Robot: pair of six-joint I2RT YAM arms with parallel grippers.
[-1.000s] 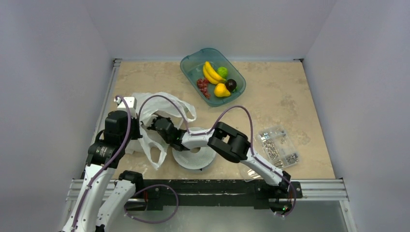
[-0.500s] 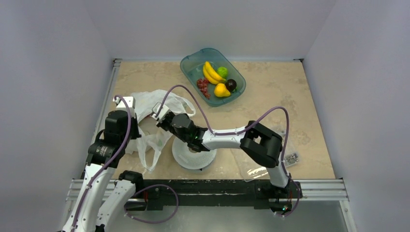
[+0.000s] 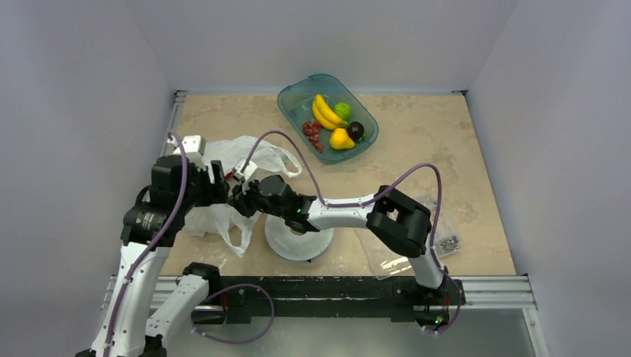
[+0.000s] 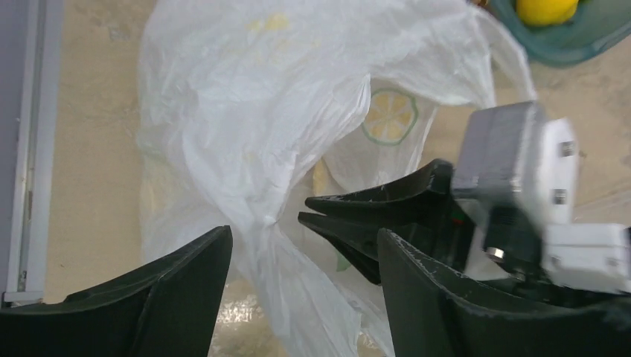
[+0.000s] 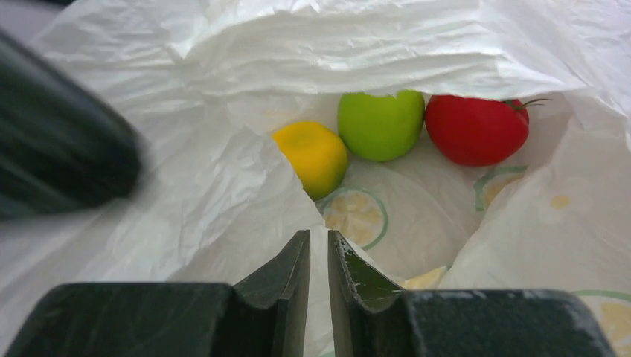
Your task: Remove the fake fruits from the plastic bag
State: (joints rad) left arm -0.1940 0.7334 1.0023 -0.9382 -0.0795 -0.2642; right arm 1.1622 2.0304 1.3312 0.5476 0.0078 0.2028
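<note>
The white plastic bag (image 3: pixel 249 149) with lemon prints lies crumpled at the left of the table. Through its mouth the right wrist view shows three fake fruits: a yellow one (image 5: pixel 312 156), a green apple (image 5: pixel 379 123) and a red tomato (image 5: pixel 476 130). My right gripper (image 5: pixel 318 234) is at the bag's mouth, jaws a narrow gap apart with white film showing behind the gap. It also shows in the left wrist view, as the right gripper (image 4: pixel 303 209). My left gripper (image 4: pixel 301 238) is open, a fold of the bag (image 4: pixel 260 97) running between its fingers. From above, left gripper (image 3: pixel 218 182) and right gripper (image 3: pixel 236 195) meet at the bag.
A teal bin (image 3: pixel 294 97) at the back holds a banana bunch (image 3: pixel 324 111), grapes, a green fruit, a yellow fruit and a dark plum. A white round roll (image 3: pixel 298 239) lies under the right arm. A clear box of screws (image 3: pixel 428 219) lies at the right.
My left gripper has opened and risen a little. The right arm has risen and turned at the bag's mouth and its jaws have parted slightly.
</note>
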